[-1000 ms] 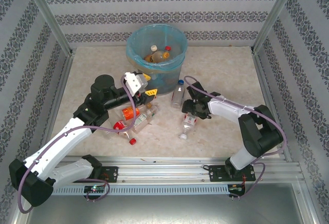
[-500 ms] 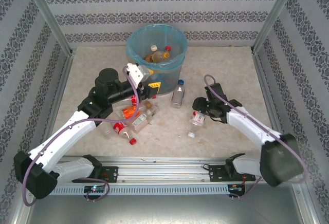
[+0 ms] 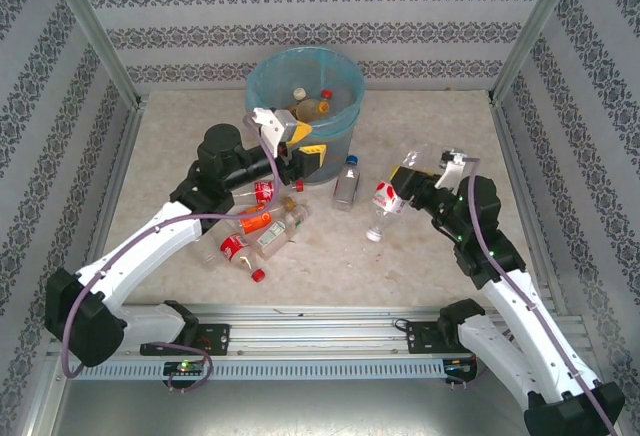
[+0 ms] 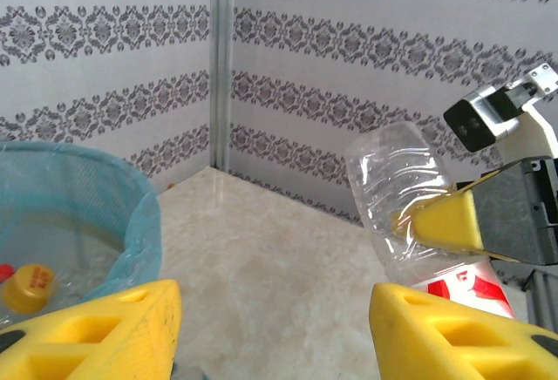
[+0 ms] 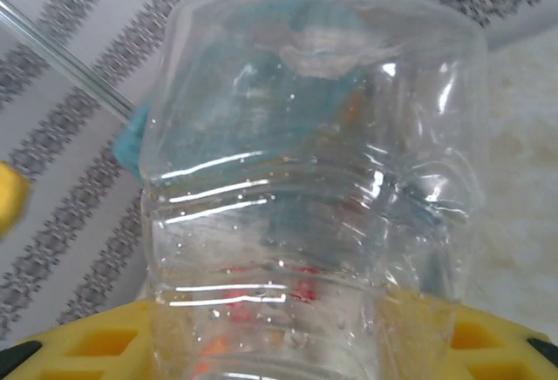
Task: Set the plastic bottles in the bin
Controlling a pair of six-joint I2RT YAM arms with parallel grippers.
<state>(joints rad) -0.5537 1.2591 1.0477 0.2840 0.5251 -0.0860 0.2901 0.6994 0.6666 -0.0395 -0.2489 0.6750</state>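
right pincer clamped on a clear bottle, gripping near its base. bottle tilted, neck pointing down, right of the bin and apart from it. its label is red and white, print too small to read. left wrist view: same bottle, yellow finger pressed against its dented wall

left pincer jaws apart, nothing between them, right by the bin's near wall

bottles in the bin: orange and red caps, no legible text

blue-capped bottle lies on its side on the desk between the two pincers

heap of bottles lies by the left arm, red/orange labels, unreadable. red cap just beside
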